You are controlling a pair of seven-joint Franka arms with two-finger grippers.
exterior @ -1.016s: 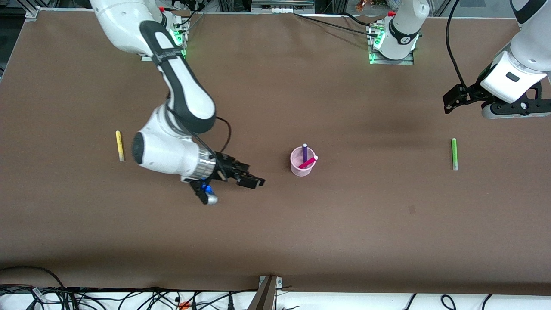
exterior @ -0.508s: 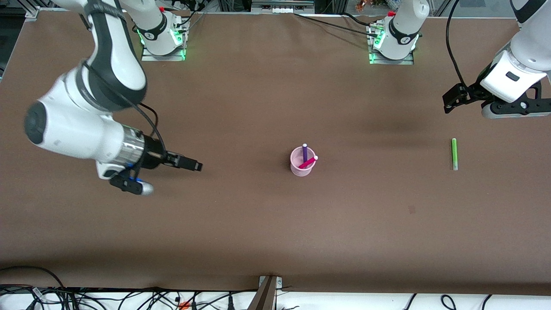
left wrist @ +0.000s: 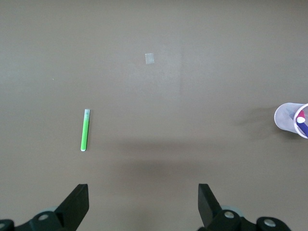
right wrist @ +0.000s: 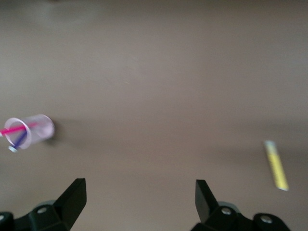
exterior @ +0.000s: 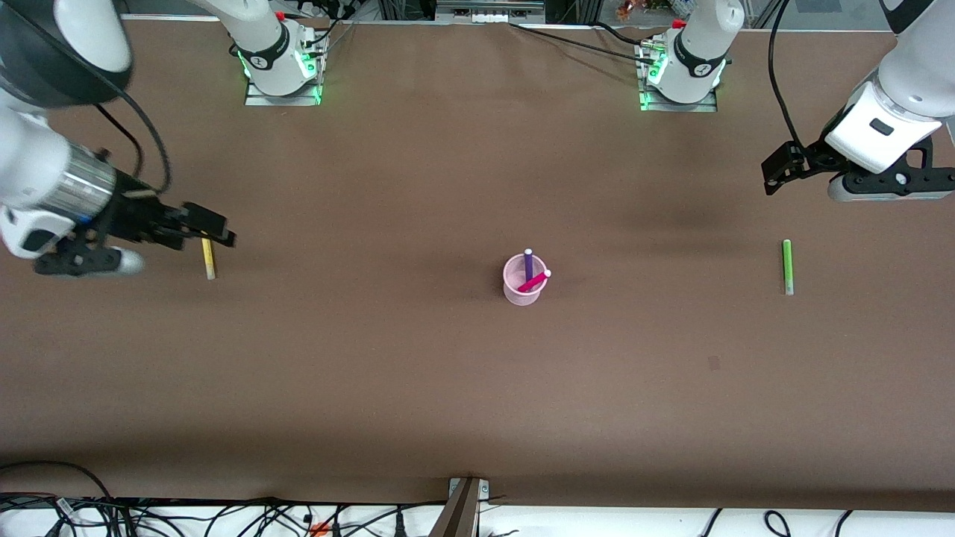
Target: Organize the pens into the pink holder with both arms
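Observation:
The pink holder [exterior: 521,280] stands mid-table with the dark purple pen [exterior: 528,262] and the magenta-pink pen [exterior: 535,281] in it. It also shows in the left wrist view [left wrist: 291,118] and the right wrist view [right wrist: 37,129]. The yellow pen [exterior: 209,261] lies toward the right arm's end; my right gripper [exterior: 213,230] is open and empty over its upper end. It shows in the right wrist view [right wrist: 276,166]. The green pen [exterior: 786,265] lies toward the left arm's end, seen too in the left wrist view [left wrist: 85,130]. My left gripper [exterior: 777,173] is open and empty above the table.
The brown table [exterior: 462,388] runs wide around the holder. The arm bases [exterior: 280,60] stand along its edge farthest from the camera. A small pale scrap [left wrist: 149,58] lies on the table. Cables [exterior: 224,518] hang past the near edge.
My right arm has swung from beside the holder to the right arm's end of the table, rising high above the table. My left gripper has shifted slightly. The pens and holder have not moved.

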